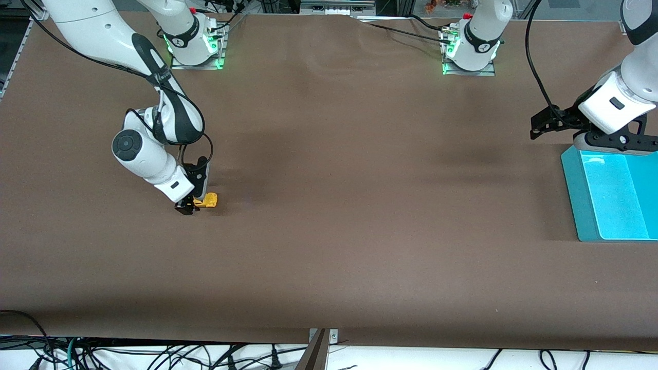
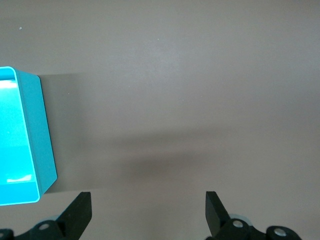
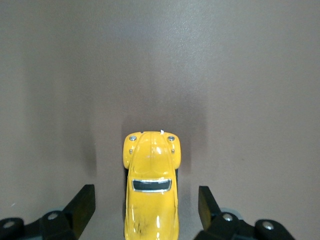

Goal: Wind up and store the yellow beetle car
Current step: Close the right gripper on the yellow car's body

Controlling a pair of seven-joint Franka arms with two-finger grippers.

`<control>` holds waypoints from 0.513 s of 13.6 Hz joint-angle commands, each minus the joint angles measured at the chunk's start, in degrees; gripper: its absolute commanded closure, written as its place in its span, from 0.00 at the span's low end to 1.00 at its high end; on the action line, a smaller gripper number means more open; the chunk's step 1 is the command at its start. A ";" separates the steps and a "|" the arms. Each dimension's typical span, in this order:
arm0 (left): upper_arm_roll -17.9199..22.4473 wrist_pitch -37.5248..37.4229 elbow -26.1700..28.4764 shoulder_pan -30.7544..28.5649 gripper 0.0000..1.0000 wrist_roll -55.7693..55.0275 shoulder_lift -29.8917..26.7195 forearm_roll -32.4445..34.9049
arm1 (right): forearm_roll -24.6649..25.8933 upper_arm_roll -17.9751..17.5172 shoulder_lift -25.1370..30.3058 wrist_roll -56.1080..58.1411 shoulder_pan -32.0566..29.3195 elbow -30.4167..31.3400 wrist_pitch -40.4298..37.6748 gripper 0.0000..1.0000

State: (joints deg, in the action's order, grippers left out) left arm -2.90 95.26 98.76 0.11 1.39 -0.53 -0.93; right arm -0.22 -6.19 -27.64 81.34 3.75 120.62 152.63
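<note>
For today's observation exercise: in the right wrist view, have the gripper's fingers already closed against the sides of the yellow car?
No: the yellow beetle car sits between the right gripper fingers with gaps on both sides.

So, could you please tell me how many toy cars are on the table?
1. The yellow beetle car sits on the table toward the right arm's end, between the right gripper's open fingers. None other shows.

White arms, black joints, green-lit bases

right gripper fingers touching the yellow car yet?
Apart. In the right wrist view the yellow beetle car sits between the right gripper's fingers, with bare brown table visible on each side of it.
</note>
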 commanded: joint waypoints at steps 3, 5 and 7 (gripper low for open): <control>-0.09 -1.30 -1.28 -0.11 0.00 -0.33 0.18 0.32 | -0.04 -0.58 -0.67 2.16 -0.85 -0.56 0.74 0.60; 0.08 -1.39 -1.28 -0.20 0.00 -0.16 0.27 0.32 | -0.04 -0.58 -0.67 2.25 -1.02 -0.56 0.74 0.76; 0.00 -1.39 -1.28 -0.11 0.00 -0.15 0.27 0.23 | -0.04 -0.58 -0.75 2.42 -1.37 -0.30 0.74 0.77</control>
State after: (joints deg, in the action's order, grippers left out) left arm -2.80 95.25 98.76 0.08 1.39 -0.53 -0.93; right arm -0.23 -6.17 -28.05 82.16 3.54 120.50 152.92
